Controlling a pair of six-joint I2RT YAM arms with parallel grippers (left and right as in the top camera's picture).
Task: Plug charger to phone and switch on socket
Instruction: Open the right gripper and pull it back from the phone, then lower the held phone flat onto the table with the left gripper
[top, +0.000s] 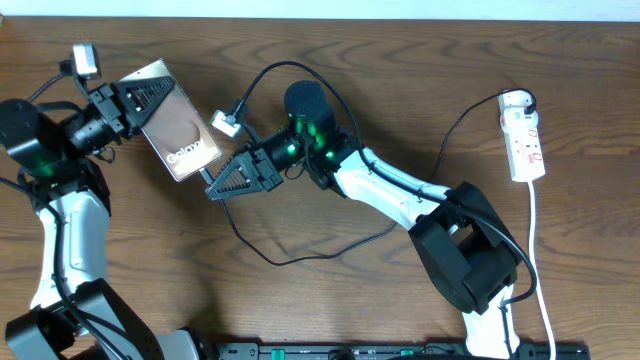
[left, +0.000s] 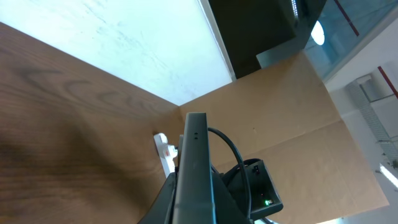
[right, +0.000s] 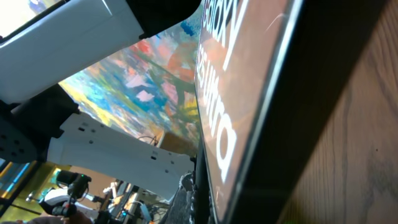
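Observation:
My left gripper (top: 150, 95) is shut on the top end of the silvery phone (top: 180, 125) and holds it tilted off the table at the upper left. The phone shows edge-on in the left wrist view (left: 191, 168), and its screen text fills the right wrist view (right: 230, 93). My right gripper (top: 215, 188) is at the phone's lower end with its fingers together, and the black charger cable (top: 300, 258) runs into its tip. The plug tip itself is hidden. The white socket strip (top: 523, 135) lies at the far right.
The charger cable loops across the table under my right arm toward the strip's top end (top: 515, 100). My right wrist camera (top: 225, 122), with another black cable, is by the phone's right edge. The strip's white cord (top: 535, 250) runs to the front edge.

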